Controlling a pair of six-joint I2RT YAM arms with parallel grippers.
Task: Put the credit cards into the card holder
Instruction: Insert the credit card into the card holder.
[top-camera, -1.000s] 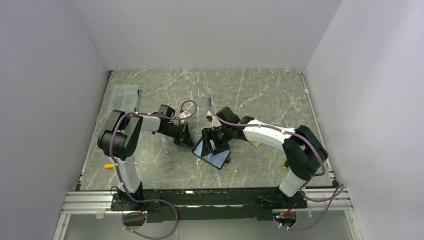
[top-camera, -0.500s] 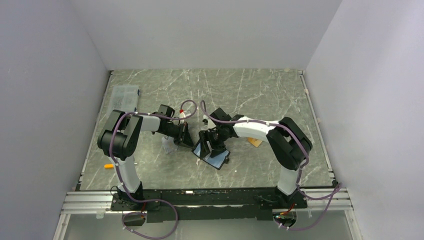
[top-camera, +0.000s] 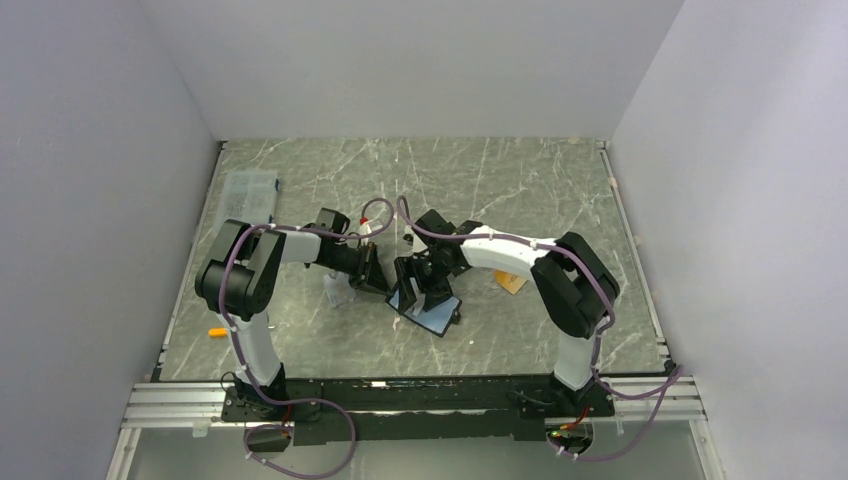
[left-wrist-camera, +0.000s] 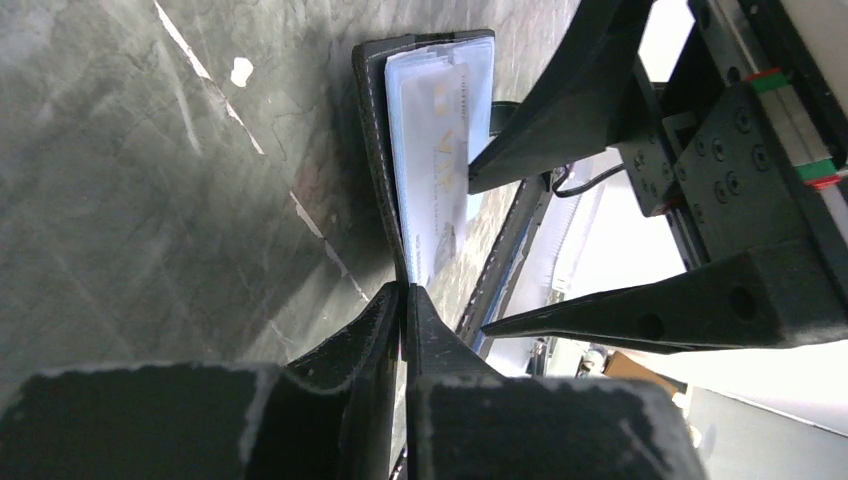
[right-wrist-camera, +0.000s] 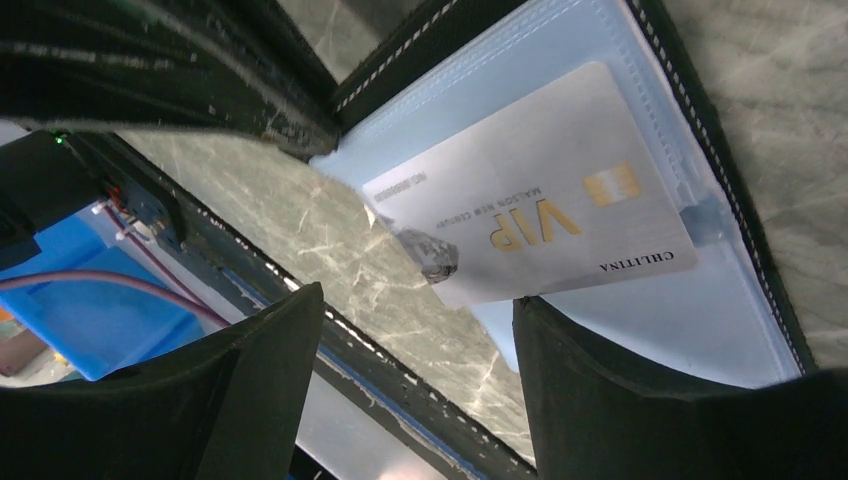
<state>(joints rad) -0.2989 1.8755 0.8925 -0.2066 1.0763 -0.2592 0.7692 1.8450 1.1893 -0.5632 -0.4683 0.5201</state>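
The black card holder (top-camera: 434, 318) lies open at the table's middle, its bluish clear pockets (right-wrist-camera: 680, 320) facing up. My left gripper (top-camera: 372, 278) is shut on the holder's left edge (left-wrist-camera: 372, 120), pinching it at the fingertips (left-wrist-camera: 405, 290). A grey-looking credit card (right-wrist-camera: 540, 220) with gold VIP letters sits slanted, partly inside a pocket, one corner poking out. My right gripper (right-wrist-camera: 420, 310) is open over the holder (top-camera: 425, 283); its right fingertip (right-wrist-camera: 560, 330) touches the card's free edge. An orange-tan card (top-camera: 511, 283) lies on the table right of the holder.
A clear plastic box (top-camera: 248, 190) stands at the back left. A small clear sleeve (top-camera: 335, 290) lies under the left arm. A small orange item (top-camera: 216, 331) lies near the left front. Grey walls close in the marble table (top-camera: 520, 180).
My right arm has folded and its gripper has shifted a little left over the holder. The left gripper keeps its hold and has not moved.
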